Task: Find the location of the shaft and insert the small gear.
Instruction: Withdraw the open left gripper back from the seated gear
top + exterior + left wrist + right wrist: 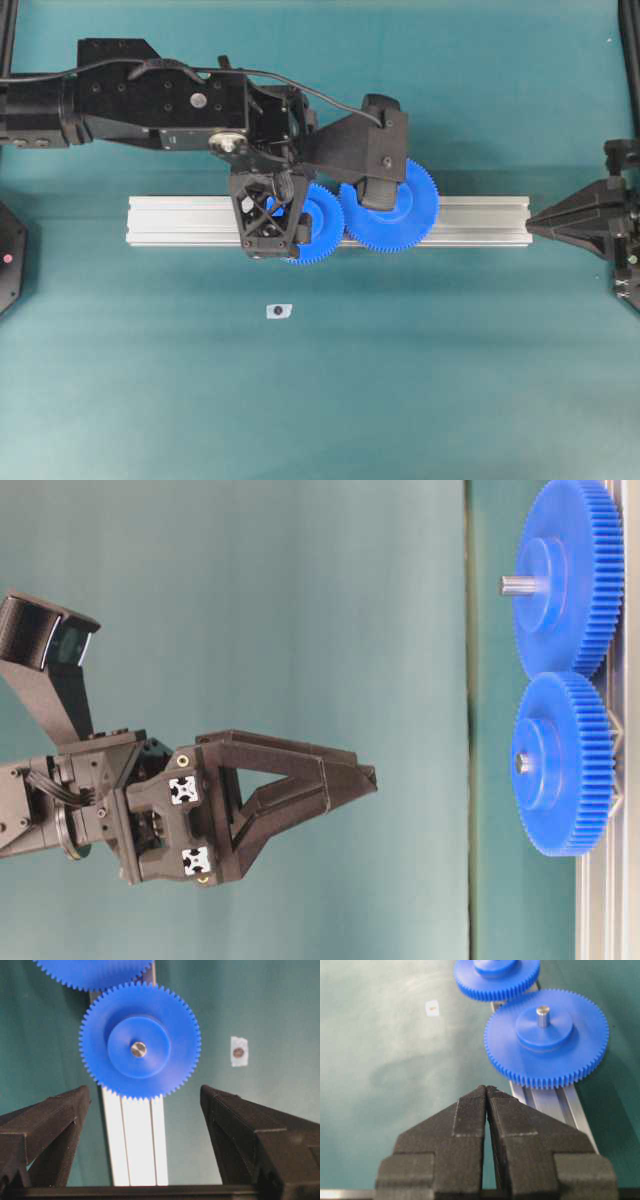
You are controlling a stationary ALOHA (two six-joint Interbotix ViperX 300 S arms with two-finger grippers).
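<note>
Left gripper (145,1135) wide, empty, small gear (140,1041) seated on shaft (138,1049), hidden overhead, right gripper (486,1091) closed.

Rail (470,220) as landmark: it lies across mid-table, and two meshing gears sit on top of it near its middle, the small gear (318,226) and, right of it, the larger gear (400,212). A pin (542,1015) stands up from the larger gear's hub (the tallest thing on the rail). Left gripper (275,225) hangs over the small gear with fingers spread, clear of it, blocking approach from above there. Both rail ends are bare. Below the rail in the overhead view, open mat except a small white tag (277,311). Right gripper (540,222) sits just off the rail's right end, fingers together.
</note>
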